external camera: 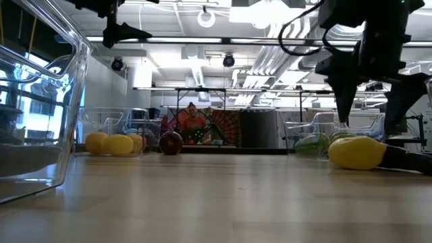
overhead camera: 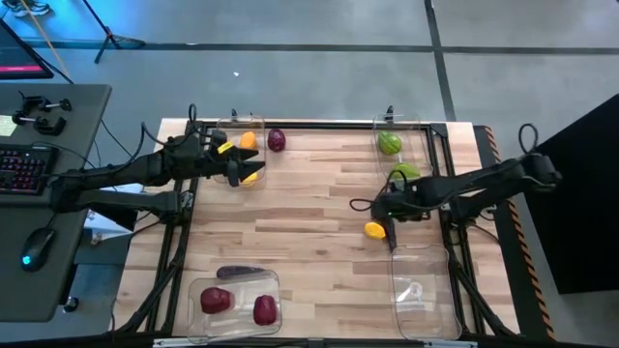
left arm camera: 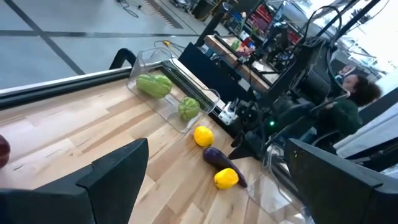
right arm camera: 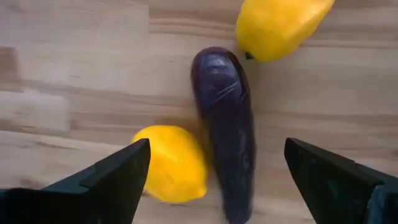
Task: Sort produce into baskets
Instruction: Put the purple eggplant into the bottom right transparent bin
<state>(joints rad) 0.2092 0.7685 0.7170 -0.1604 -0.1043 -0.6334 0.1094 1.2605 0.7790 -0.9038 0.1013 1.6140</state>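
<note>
A light wooden plank surface (overhead camera: 309,222) sits in a dark metal frame on a grey concrete floor (overhead camera: 290,68). To one side, a grey desk (overhead camera: 58,116) carries a black keyboard (overhead camera: 21,169) with red-lit keys and a black mouse (overhead camera: 39,245) glowing blue. Beyond the surface, a workshop room with bright ceiling lights; a seated person (external camera: 194,123) in an orange top is there.

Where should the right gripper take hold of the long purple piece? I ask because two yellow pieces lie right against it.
Probably at mid-length of the purple piece, from straight above, where the open right gripper hangs. It lies flat on the table, and its long narrow body fits between the fingers crosswise. One yellow piece crowds one flank and another touches the far end, so avoid both spots.
</note>
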